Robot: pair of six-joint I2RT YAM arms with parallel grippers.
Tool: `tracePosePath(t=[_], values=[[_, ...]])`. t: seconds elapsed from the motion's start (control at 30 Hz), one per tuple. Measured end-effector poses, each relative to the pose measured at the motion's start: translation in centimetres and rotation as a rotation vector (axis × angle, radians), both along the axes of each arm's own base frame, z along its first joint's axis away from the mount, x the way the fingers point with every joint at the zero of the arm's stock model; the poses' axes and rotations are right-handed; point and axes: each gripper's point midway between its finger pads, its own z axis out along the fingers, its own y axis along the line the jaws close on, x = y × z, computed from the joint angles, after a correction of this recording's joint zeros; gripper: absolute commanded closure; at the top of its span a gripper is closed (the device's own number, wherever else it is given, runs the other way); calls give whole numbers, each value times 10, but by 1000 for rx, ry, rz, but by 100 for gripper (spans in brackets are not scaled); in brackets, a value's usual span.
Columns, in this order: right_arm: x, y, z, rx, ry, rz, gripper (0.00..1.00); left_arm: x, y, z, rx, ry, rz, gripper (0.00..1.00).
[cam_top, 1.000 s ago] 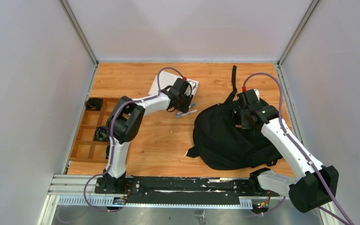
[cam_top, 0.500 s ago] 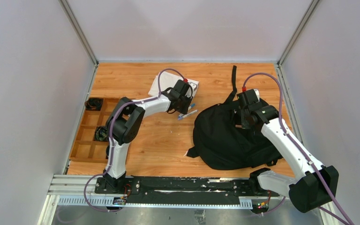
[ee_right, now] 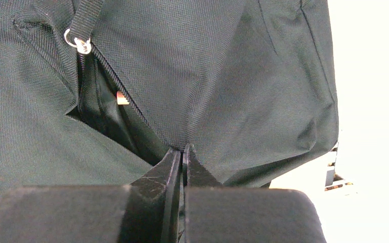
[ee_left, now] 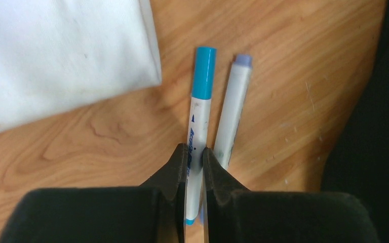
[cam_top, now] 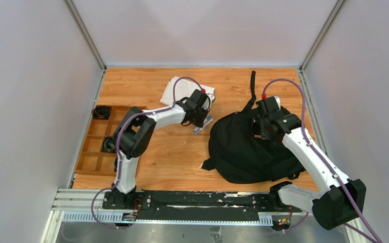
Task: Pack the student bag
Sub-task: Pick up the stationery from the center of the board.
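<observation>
1. The left gripper [ee_left: 195, 152] is pinched shut on a blue-capped white marker pen [ee_left: 201, 101], whose long axis runs straight out from the jaws.
2. The right gripper [ee_right: 183, 152] clamps the soft black fabric student bag [cam_top: 243, 147] beside its zip opening [ee_right: 101, 101], by the wooden worktop's [cam_top: 172, 152] right edge.
3. The opening lies rightward of the marker and near it.

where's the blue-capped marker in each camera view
Top external: blue-capped marker near mid-frame, just left of the student bag.
Left wrist: middle of the frame, pinched in the left gripper, cap pointing up.
Right wrist: not in it.
Shared landmark: the student bag, in all three.
</observation>
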Motion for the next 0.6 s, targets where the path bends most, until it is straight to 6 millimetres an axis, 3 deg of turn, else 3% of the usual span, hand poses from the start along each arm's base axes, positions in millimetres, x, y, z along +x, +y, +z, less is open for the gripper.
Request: tracePosePath(t=[0.13,0.23,0.6], values=[[0,-1,0,-5,-1,-3,100,-13,11,5,38,22,7,100],[0,-1,1,-6,-2,-3,100,-17,18,23,48,9,28,100],[-1,-3,3,-12,-4,-7,100,-33,24,137,-135,-107,87,100]])
